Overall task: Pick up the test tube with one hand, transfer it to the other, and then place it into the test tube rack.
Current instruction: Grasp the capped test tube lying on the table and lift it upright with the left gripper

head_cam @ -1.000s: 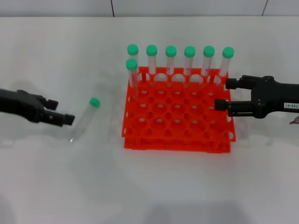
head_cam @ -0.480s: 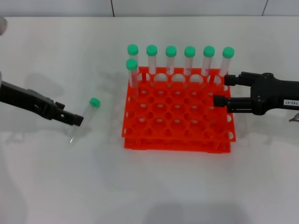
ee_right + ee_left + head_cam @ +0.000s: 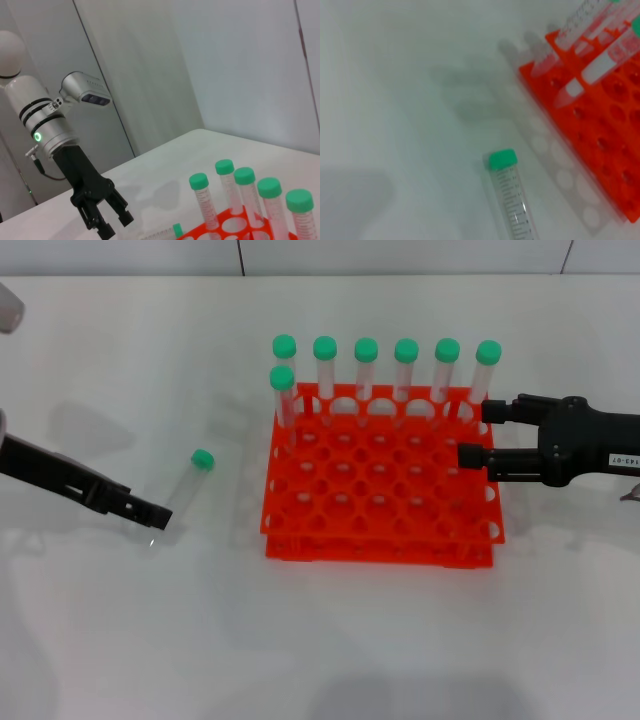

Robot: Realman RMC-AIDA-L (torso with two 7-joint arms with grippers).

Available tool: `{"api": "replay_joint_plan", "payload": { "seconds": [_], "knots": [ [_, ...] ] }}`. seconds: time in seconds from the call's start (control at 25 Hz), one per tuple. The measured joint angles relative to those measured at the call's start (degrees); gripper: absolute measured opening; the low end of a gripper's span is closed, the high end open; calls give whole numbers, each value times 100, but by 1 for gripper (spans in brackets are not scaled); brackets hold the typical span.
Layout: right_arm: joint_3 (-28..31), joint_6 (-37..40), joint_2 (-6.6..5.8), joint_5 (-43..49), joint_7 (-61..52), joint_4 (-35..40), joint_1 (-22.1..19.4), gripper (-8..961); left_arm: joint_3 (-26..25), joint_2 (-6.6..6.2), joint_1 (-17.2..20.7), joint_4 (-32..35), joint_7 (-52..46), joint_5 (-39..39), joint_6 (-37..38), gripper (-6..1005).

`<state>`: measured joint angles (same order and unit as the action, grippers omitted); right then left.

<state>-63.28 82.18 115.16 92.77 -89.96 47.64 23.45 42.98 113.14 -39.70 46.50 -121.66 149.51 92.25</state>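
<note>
The test tube, clear with a green cap, lies flat on the white table left of the orange-red test tube rack. My unlabelled left gripper reaches low over the tube's bottom end. The right wrist view shows this left gripper open, with the tube's cap just beside it. In the left wrist view the tube lies close below, with the rack beyond it. My labelled right gripper hovers open at the rack's right edge, holding nothing.
Several green-capped tubes stand in the rack's back row, and one more stands at the left of the second row. The white table extends in front of the rack.
My left gripper has swung in toward the lying tube, turned its wrist and dropped lower by the tube's bottom end. The tube has not moved. The right gripper has hardly moved.
</note>
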Motion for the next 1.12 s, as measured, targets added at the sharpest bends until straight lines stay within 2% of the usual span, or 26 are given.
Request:
{"api": "replay_joint_plan", "payload": {
  "seconds": [0.24, 0.76, 1.12],
  "knots": [
    [0, 15, -2, 0, 4, 4, -3, 843, 11, 35, -6, -89, -88, 178, -49, 852],
    [0, 79, -2, 3, 8, -2, -16, 844, 94, -23, -221, -130, -202, 318, 57, 827],
    [0, 79, -2, 4, 22, -8, -14, 843, 511, -27, -422, -221, -490, 482, 56, 810]
  ]
}}
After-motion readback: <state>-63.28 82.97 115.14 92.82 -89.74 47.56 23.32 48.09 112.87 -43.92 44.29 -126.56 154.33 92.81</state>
